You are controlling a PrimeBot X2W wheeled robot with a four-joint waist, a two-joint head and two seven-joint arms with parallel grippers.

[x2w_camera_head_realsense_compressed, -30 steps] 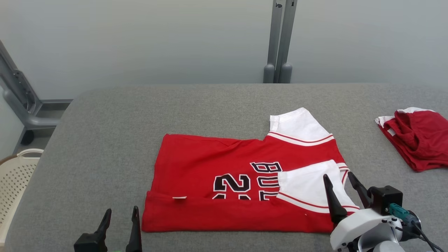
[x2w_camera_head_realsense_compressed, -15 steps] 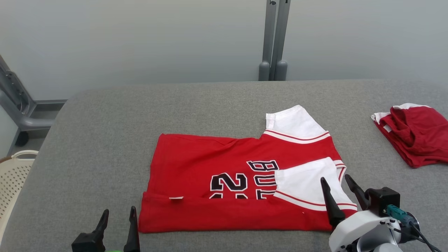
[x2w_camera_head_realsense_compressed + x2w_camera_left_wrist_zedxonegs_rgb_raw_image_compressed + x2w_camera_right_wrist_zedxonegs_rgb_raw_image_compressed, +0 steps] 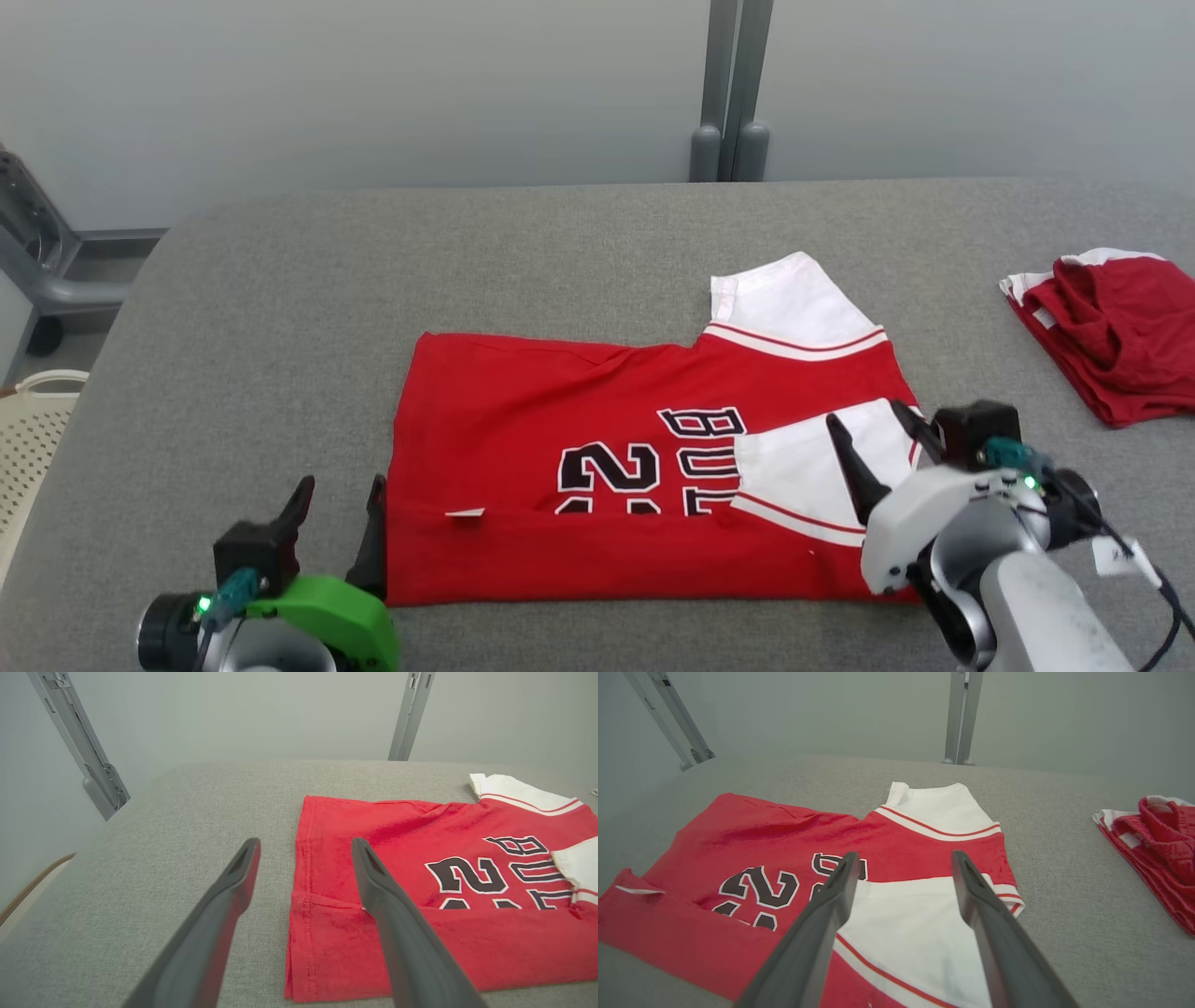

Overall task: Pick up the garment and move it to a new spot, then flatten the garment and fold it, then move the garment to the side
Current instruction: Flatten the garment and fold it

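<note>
The garment [image 3: 560, 401] is a red jersey with white sleeves and black lettering, lying flat on the grey table [image 3: 280, 308] with its near long edge folded over. It also shows in the left wrist view [image 3: 402, 830] and the right wrist view [image 3: 784, 830]. My left gripper [image 3: 341, 495] is open at the jersey's near left corner, one finger over the cloth edge in the left wrist view [image 3: 303, 847]. My right gripper [image 3: 868, 425] is open above the folded white sleeve [image 3: 906, 914] at the near right. Nothing is held.
A second folded red and white garment [image 3: 1111, 331] lies at the table's right edge, also in the right wrist view [image 3: 1153, 844]. A cream perforated basket [image 3: 33, 429] stands off the table's left side. Grey posts [image 3: 728, 89] rise behind the far edge.
Both arms have come forward: the left gripper up to the jersey's near left corner, the right gripper farther over the white sleeve. The camera has tilted a little. Both stay open.
</note>
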